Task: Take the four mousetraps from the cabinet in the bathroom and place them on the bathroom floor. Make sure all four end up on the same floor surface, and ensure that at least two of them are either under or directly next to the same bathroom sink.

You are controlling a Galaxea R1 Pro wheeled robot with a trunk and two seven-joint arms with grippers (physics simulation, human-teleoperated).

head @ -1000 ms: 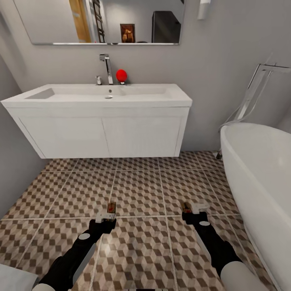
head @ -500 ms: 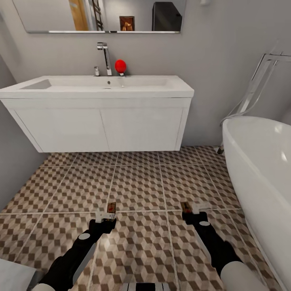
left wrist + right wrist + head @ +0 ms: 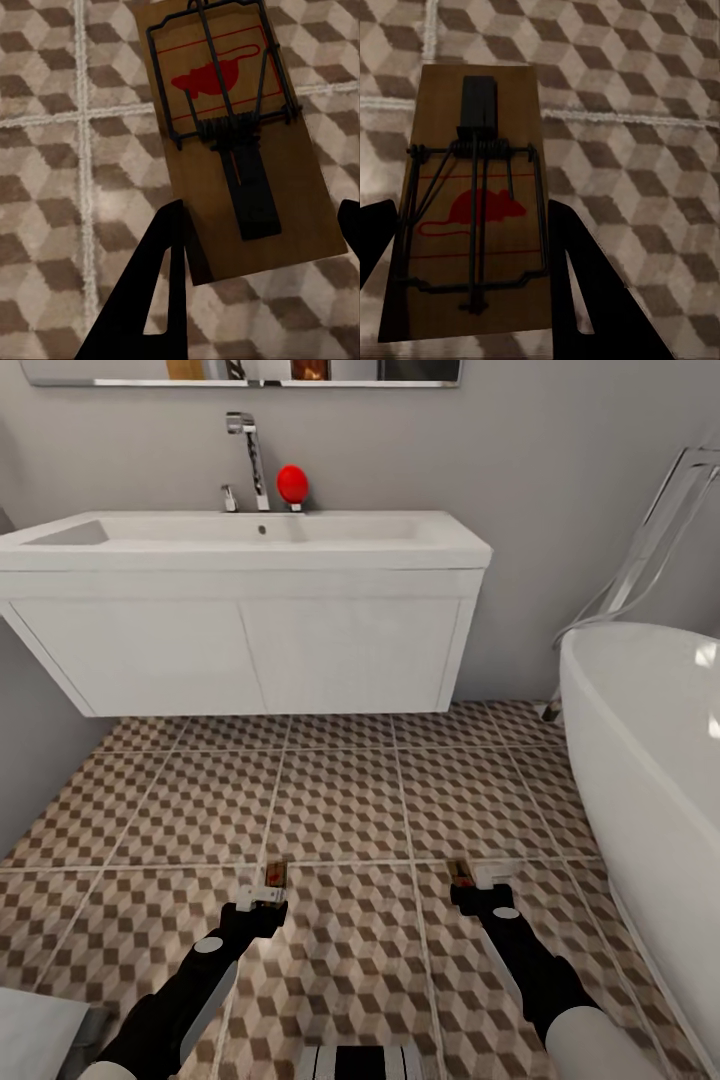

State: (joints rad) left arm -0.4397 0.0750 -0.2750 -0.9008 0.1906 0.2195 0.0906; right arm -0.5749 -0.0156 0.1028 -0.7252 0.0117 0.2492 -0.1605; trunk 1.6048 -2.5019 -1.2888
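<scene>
Two black arms with white shells and round grey joint caps are seen at 7 and 5 o'clock. Pale housings are carried behind the black, wedge-shaped fingers (image 3: 150, 300).

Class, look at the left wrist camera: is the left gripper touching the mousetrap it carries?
Touching. In the left wrist view, the left gripper has a dark finger pressed against the edge of the mousetrap, with no gap between them.

- A white bathtub (image 3: 650, 760) stands at the right.
- A red ball-shaped thing (image 3: 292, 484) sits at the far wall, just right of the chrome tap (image 3: 247, 455).
- A mirror's (image 3: 240, 372) lower edge hangs above.
- A chrome bath fitting (image 3: 655, 535) leans against the far-right wall.
</scene>
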